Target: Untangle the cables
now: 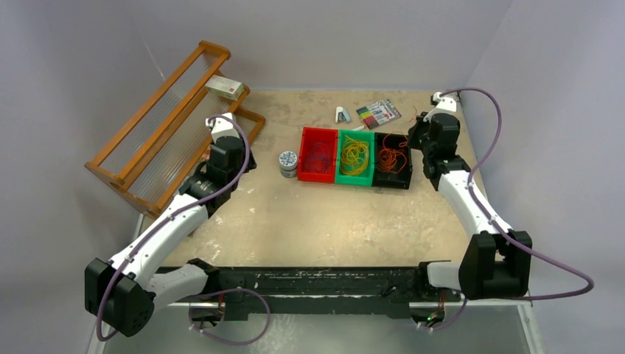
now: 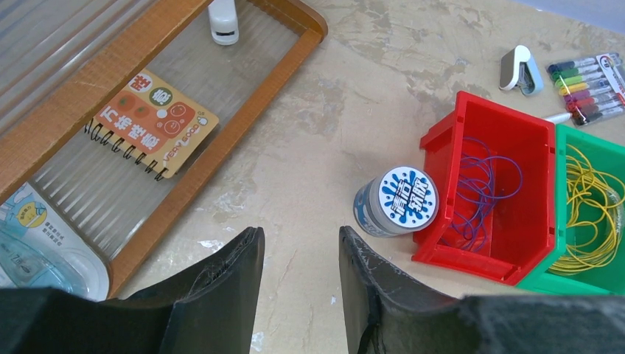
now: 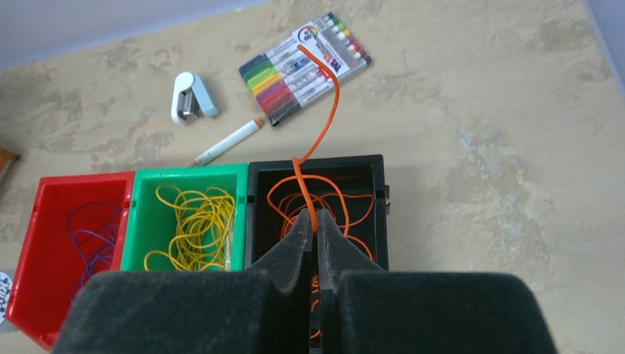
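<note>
Three bins stand side by side. The red bin holds thin purple strands. The green bin holds yellow strands. The black bin holds orange strands. My right gripper hovers over the black bin, shut on one orange strand that rises from the jaws and arcs toward the marker pack. In the top view the right gripper sits at the black bin's right edge. My left gripper is open and empty over bare table, left of the red bin.
A small round tin with a blue-white lid stands against the red bin's left side. A marker pack, a stapler and a loose pen lie behind the bins. A wooden rack with a notebook fills the far left.
</note>
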You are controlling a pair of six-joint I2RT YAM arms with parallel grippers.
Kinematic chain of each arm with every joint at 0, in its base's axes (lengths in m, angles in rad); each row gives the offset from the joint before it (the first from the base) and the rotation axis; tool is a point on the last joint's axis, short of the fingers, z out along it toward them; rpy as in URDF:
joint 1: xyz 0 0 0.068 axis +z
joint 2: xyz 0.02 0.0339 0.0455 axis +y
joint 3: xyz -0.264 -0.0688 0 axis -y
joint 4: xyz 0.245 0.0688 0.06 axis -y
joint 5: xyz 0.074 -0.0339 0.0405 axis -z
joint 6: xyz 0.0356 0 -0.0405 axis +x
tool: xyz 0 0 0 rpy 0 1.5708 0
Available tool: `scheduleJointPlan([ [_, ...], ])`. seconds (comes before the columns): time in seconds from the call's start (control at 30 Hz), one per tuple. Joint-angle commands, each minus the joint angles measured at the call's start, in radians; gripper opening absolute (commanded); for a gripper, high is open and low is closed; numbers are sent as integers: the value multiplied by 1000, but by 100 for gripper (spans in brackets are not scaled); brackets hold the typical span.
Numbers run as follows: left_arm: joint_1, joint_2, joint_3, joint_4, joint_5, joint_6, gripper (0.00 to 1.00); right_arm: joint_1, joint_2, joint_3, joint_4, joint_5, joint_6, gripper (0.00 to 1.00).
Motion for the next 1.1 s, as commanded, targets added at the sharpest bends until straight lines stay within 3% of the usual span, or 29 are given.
scheduleJointPlan([
  [0.0, 3, 6, 16, 26, 8, -10, 41, -3, 31, 1, -15, -68, 16, 0],
  [0.3, 3, 13, 12, 37, 23, -14, 41, -3, 159, 86, -140, -231, -30, 0],
  [0.8, 3, 26, 14, 50, 30, -21, 41, 13, 373, 212, -289, -127, -108, 0],
  [1.07, 3, 30, 15, 55, 35, -21, 41, 103, 502, 258, -280, -49, -110, 10],
])
